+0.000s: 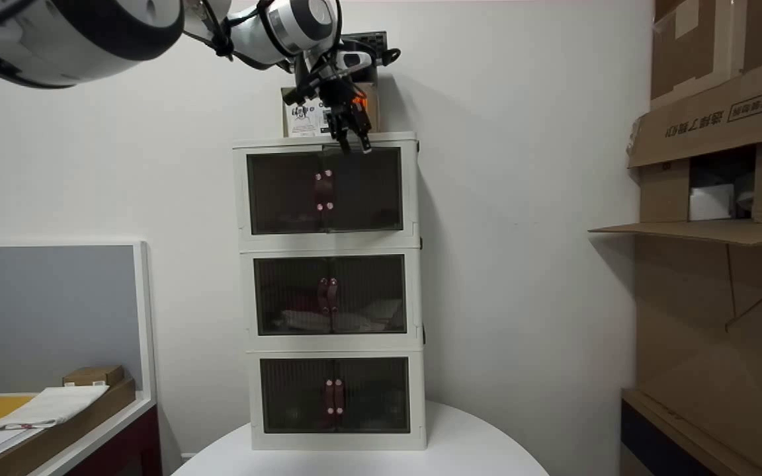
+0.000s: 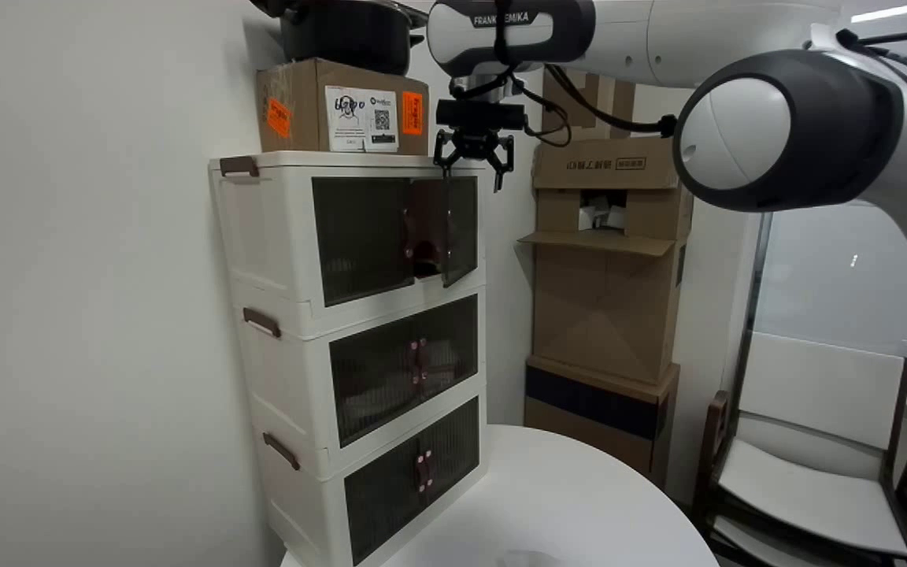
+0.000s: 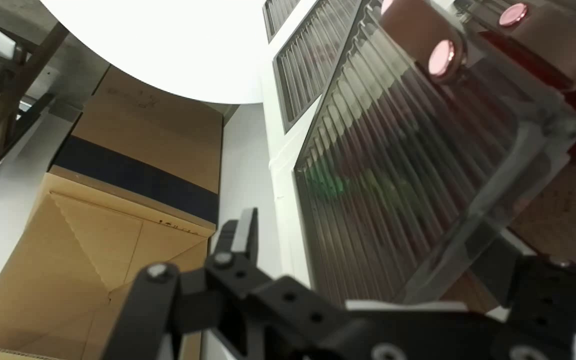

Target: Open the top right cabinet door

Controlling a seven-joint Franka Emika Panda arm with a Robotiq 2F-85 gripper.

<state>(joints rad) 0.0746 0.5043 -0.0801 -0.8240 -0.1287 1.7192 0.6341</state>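
The top right cabinet door, a dark see-through panel, stands partly open in an exterior view [image 2: 463,228], its inner edge swung out from the white cabinet [image 1: 328,242]. It also shows in an exterior view [image 1: 371,192] and large in the wrist view [image 3: 393,165], with its handle [image 3: 423,37]. The left door [image 2: 363,240] of that tier is shut. My gripper is open at the door's top edge in both exterior views [image 1: 354,147] [image 2: 472,177]. In the wrist view one finger shows through the panel's inner edge, behind it; the other is in front. Contact cannot be told.
A cardboard box [image 2: 296,106] with a black pot [image 2: 343,35] on it stands on the cabinet top, close to the gripper. Two lower tiers have shut dark doors. The cabinet stands on a white round table [image 2: 564,496]. Stacked cardboard boxes [image 1: 712,304] stand to the right.
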